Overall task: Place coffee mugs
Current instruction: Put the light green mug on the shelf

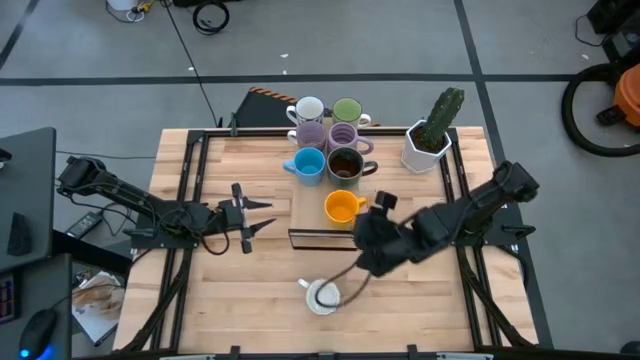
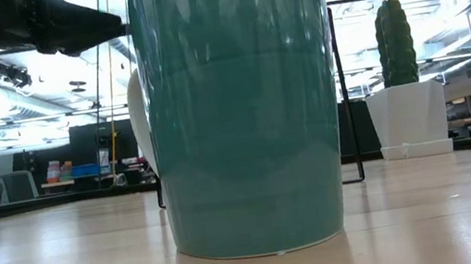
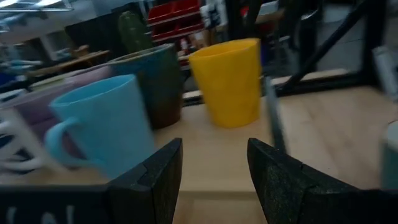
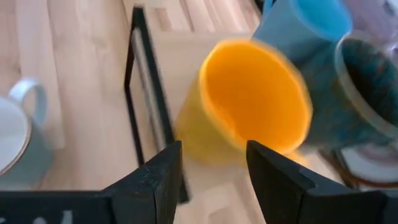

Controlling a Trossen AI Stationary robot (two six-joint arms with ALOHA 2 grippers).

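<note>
Right now the right gripper [image 4: 211, 180] stands open w/ nothing held, just beside the orange mug [image 4: 252, 102] on the raised platform [image 1: 310, 205], so back straight off w/o nudging it. Next is prob. the white mug [image 1: 322, 296] alone nr the front edge; left gripper [image 3: 211, 180] already moves, open.

6 mugs [image 1: 325, 150] cluster left of the cactus pot [image 1: 426, 146].

Teal mug [image 2: 241, 103] top cut off; orange mug [image 4: 249, 102] blurred
</note>
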